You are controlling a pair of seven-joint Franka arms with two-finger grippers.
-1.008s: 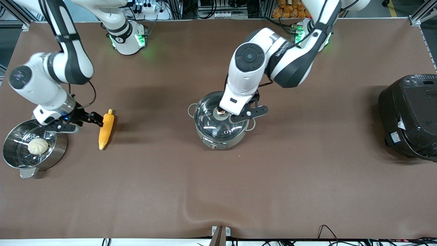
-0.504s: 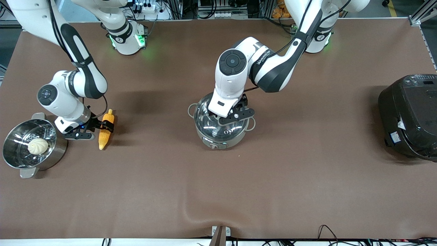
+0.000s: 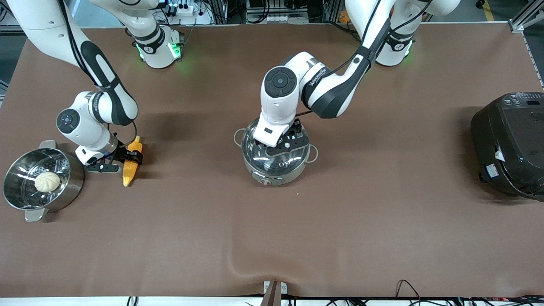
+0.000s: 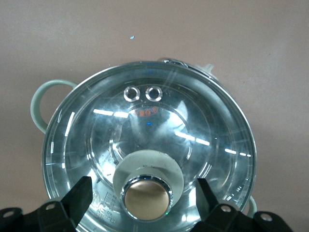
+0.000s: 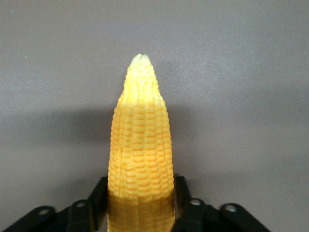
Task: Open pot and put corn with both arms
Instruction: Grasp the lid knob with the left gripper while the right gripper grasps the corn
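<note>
With the pot (image 3: 275,155) at mid-surface, close the left end effector (image 4: 146,199), spread wide astride the lid knob (image 4: 147,195), squarely before lifting, while the right end effector (image 5: 140,199) hugs the corn (image 3: 130,160) lying toward the right arm's end.

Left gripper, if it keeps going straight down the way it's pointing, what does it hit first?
Most likely the copper-coloured knob of the glass lid. The left gripper is open, one finger on each side of the knob, over the pot. Contact can't be judged.
</note>
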